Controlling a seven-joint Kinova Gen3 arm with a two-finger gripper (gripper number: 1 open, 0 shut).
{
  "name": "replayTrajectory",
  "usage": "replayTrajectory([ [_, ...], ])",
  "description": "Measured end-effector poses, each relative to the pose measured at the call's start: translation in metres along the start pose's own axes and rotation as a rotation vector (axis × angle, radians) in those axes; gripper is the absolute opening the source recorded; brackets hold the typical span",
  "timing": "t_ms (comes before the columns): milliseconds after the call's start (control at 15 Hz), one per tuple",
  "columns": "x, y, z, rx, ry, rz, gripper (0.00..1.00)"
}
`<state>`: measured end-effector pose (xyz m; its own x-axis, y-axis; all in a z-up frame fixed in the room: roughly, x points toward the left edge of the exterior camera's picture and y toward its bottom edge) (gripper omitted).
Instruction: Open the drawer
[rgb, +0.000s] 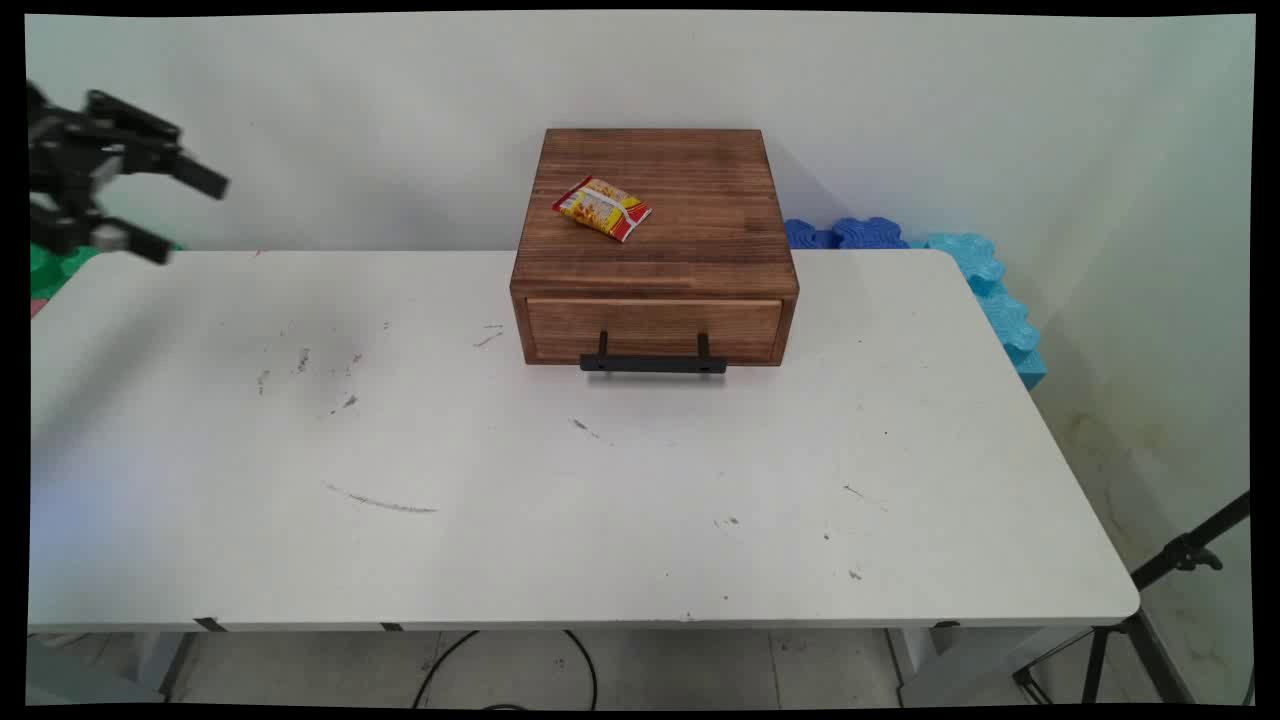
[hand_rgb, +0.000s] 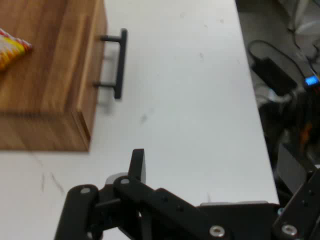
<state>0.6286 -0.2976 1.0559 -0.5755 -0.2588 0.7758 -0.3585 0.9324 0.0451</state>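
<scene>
Tool (rgb: 185, 215) spread, empty – far from drawer box (rgb: 655, 250) w/ snack packet (rgb: 602, 208).

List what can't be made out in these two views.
- Drawer box: its inside, hidden in both views by the closed front behind the black handle.
- Snack packet: print too small in main view; cut off by the left edge in hand view.
- Gripper: second finger cut off by the hand view's right edge.
</scene>
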Motion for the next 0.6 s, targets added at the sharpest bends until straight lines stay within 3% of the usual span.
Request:
replayTrajectory([
  [333, 0.031, 0.002, 0.073, 0.064, 0.016, -0.050, 1.00],
  [600, 0.047, 0.005, 0.134, 0.108, -0.036, -0.126, 1.00],
])
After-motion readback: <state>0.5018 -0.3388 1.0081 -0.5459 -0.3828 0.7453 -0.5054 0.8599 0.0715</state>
